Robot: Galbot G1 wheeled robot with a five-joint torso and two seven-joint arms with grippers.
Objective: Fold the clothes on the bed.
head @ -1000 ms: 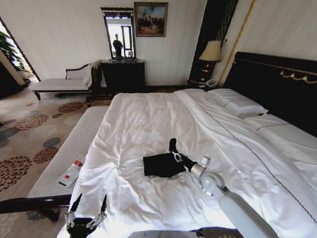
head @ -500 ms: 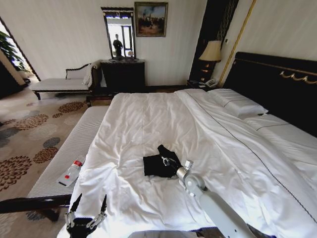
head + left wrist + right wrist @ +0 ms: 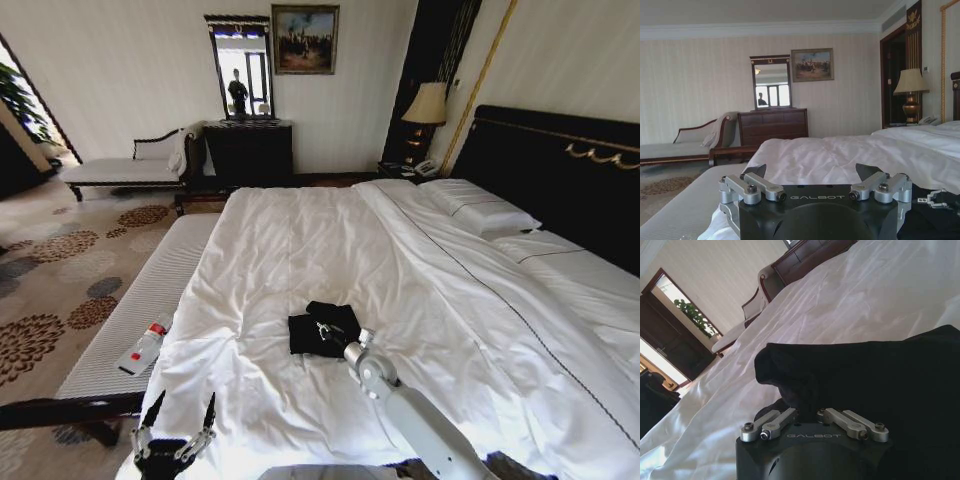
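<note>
The black T-shirt [image 3: 318, 329] is lying bunched on the white bed [image 3: 300, 240], at centre. The right gripper [image 3: 327, 331] is reaching in from 5 o'clock, pinching the cloth. The left gripper [image 3: 180, 412] is sitting at 7 o'clock, fingers spread.

A black cotton T-shirt [image 3: 322, 328] lies on a bed with white duvet and dark headboard trimmed in gold [image 3: 300, 250]. A beige carpet patterned with brown flower medallions [image 3: 60, 270] surrounds it. A clear bottle with red label [image 3: 145, 347] rests on a white bench cushion [image 3: 140, 310].
</note>
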